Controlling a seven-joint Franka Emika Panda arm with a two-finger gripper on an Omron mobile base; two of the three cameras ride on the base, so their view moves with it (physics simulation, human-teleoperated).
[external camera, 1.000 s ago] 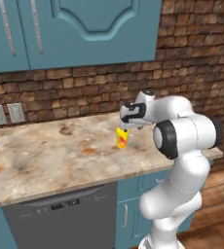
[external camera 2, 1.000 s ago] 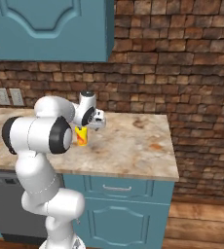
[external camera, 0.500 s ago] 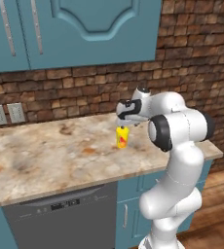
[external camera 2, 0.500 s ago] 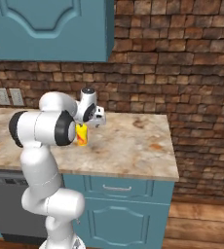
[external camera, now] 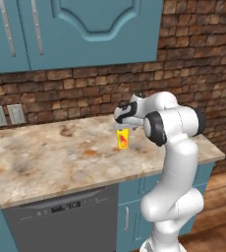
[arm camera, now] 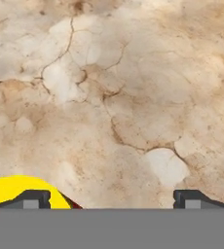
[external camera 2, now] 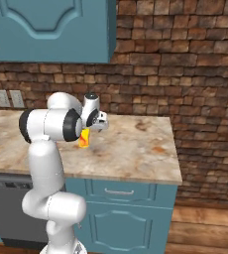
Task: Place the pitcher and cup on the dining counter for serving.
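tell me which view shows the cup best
The left base view: the cup stands whole on the counter, red mark visible. In the right base view the arm covers part of it. The hand view catches just its yellow rim.

So the cup (external camera: 122, 139) is a small yellow-orange thing with a red mark on its side, standing upright on the beige marbled countertop by the brick wall. From the right side you catch most of it (external camera 2: 85, 138), and its yellow rim (arm camera: 16, 192) pokes in from the hand view's lower left.
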